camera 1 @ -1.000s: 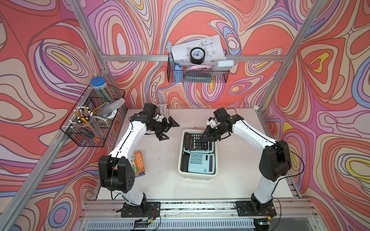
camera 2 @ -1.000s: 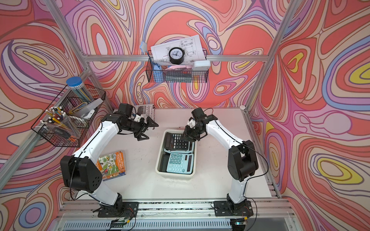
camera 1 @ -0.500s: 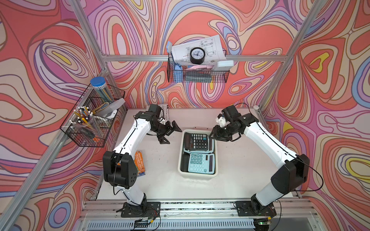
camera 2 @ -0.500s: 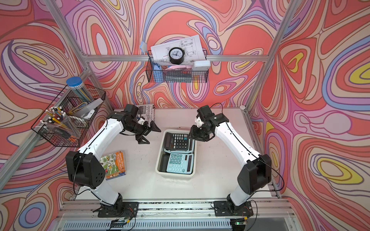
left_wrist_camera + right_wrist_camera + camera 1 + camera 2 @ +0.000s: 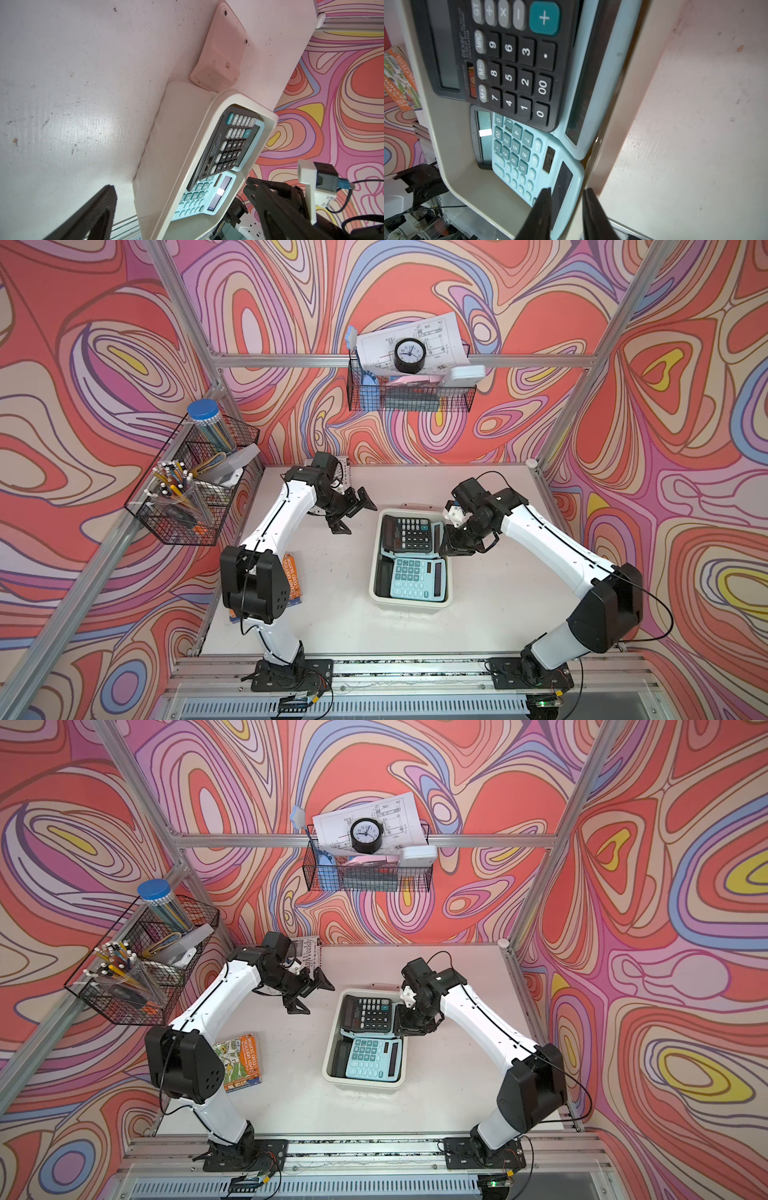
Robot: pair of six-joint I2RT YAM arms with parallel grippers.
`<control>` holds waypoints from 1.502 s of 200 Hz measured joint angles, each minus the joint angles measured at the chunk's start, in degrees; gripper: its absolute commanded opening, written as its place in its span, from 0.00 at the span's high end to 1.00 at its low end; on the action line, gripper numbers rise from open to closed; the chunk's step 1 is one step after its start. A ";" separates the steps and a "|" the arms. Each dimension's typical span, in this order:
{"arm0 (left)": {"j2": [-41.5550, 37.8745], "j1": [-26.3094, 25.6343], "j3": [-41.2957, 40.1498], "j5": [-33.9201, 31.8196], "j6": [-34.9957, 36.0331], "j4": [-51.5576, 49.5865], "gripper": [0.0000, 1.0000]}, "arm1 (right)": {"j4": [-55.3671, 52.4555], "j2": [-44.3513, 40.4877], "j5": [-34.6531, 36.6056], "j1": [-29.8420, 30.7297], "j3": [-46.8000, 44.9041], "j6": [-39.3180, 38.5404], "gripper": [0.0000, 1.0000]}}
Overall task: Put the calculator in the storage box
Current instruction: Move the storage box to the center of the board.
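Observation:
The cream storage box [image 5: 409,602] [image 5: 364,1081] stands mid-table. Inside it, a black calculator [image 5: 409,533] [image 5: 508,62] lies at the far end on top of a light-blue one. Another light-blue calculator [image 5: 415,578] [image 5: 193,199] lies at the near end. A pink calculator [image 5: 220,47] lies face down on the table, against the box's far end. My right gripper [image 5: 449,546] [image 5: 566,189] hovers over the box's right rim, its jaws narrowly apart with nothing between them. To the left of the box, my left gripper [image 5: 355,515] [image 5: 179,185] stands wide open and empty.
An orange book [image 5: 241,1063] lies by the left arm's base. A magazine [image 5: 309,955] sits at the back left of the table. Black wire baskets hang on the left wall [image 5: 195,485] and the back wall [image 5: 409,393].
My right gripper swung out from the box's far right corner, then came back lower along the right rim; its jaws widened and then narrowed. My left gripper drifted slightly toward the box.

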 measured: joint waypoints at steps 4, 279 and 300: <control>0.11 0.00 0.35 -0.09 0.09 -0.02 0.02 | -0.22 0.11 0.07 0.00 0.04 0.09 0.75; 2.38 4.15 1.92 0.74 0.72 -0.35 0.02 | -7.37 3.41 7.48 -3.50 0.76 3.08 1.00; 2.36 4.15 1.57 0.76 0.68 0.46 0.02 | -8.04 0.07 7.65 -8.46 -2.69 2.40 1.00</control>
